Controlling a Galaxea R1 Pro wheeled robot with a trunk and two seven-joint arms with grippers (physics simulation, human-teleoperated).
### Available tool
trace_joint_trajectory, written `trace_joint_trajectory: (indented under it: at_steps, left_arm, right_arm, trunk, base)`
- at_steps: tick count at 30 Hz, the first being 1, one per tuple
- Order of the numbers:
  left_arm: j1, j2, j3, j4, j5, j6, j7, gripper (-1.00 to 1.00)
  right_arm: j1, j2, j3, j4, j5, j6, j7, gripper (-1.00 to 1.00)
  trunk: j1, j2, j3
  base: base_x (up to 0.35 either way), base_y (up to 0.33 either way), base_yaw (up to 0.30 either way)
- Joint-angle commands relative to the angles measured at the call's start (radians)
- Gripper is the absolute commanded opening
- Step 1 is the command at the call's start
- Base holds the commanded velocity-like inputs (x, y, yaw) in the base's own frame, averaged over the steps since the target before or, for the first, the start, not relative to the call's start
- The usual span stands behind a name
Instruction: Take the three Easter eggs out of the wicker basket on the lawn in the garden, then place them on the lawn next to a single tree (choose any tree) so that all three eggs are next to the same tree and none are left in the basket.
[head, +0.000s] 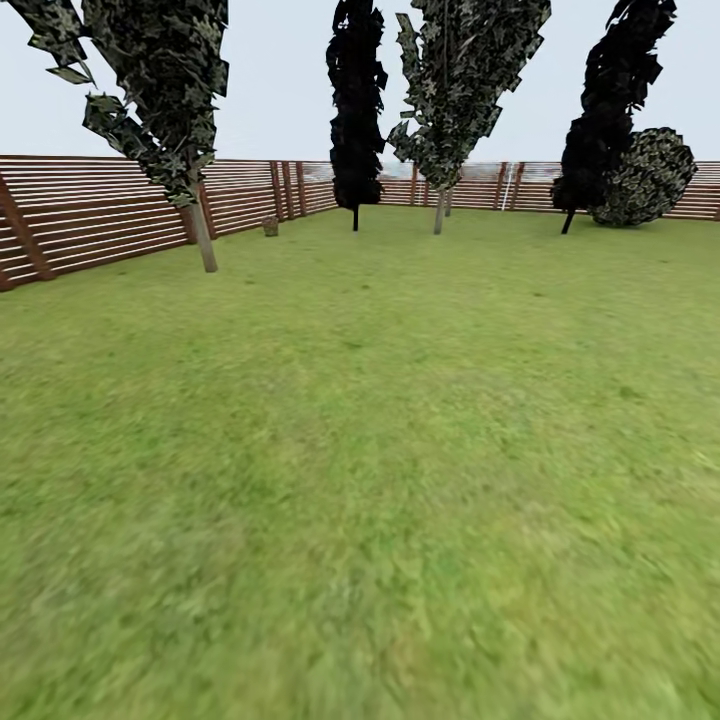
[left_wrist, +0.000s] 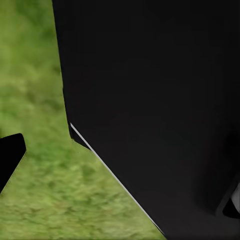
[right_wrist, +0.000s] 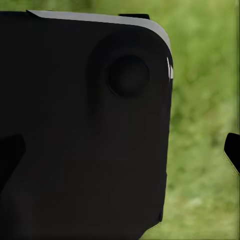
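Across the lawn (head: 380, 450) the head view takes in open grass up to the wooden fence (head: 90, 215), with a pale-trunked tree (head: 200, 235) at left and another (head: 440, 205) further back. A small brownish object (head: 271, 226) by the fence may be the wicker basket, though it is too small to tell. Both wrist views look at dark robot body over grass, so I cannot tell whether either claw is spread or pressed together. Best now: drive steadily towards that object, keeping it centred, arms tucked.
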Motion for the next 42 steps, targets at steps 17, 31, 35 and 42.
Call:
trace_joint_trajectory:
  at_steps: [17, 31, 35, 42]
  left_arm:
    - [0.001, 0.000, 0.000, -0.002, 0.001, 0.000, -0.001, 1.00]
    - [0.001, 0.000, 0.000, -0.002, 0.001, 0.000, -0.001, 1.00]
    - [0.001, 0.000, 0.000, -0.002, 0.001, 0.000, -0.001, 1.00]
    - [0.001, 0.000, 0.000, -0.002, 0.001, 0.000, 0.000, 1.00]
  right_arm:
    - [0.000, 0.000, 0.000, 0.001, 0.000, -0.003, -0.001, 1.00]
    - [-0.001, 0.001, -0.005, 0.000, -0.005, -0.003, 0.001, 1.00]
    - [-0.001, 0.006, -0.004, -0.001, -0.005, -0.003, 0.001, 1.00]
    - [-0.001, 0.008, -0.004, 0.001, -0.006, -0.002, 0.005, 1.00]
  trunk:
    - [0.001, 0.000, -0.001]
    - [0.001, 0.000, -0.001]
    - [0.001, 0.000, -0.001]
    - [0.001, 0.000, -0.001]
  base:
    - [0.340, 0.000, 0.000]
    - [0.341, 0.000, 0.000]
    - [0.340, 0.000, 0.000]
    - [0.340, 0.000, 0.000]
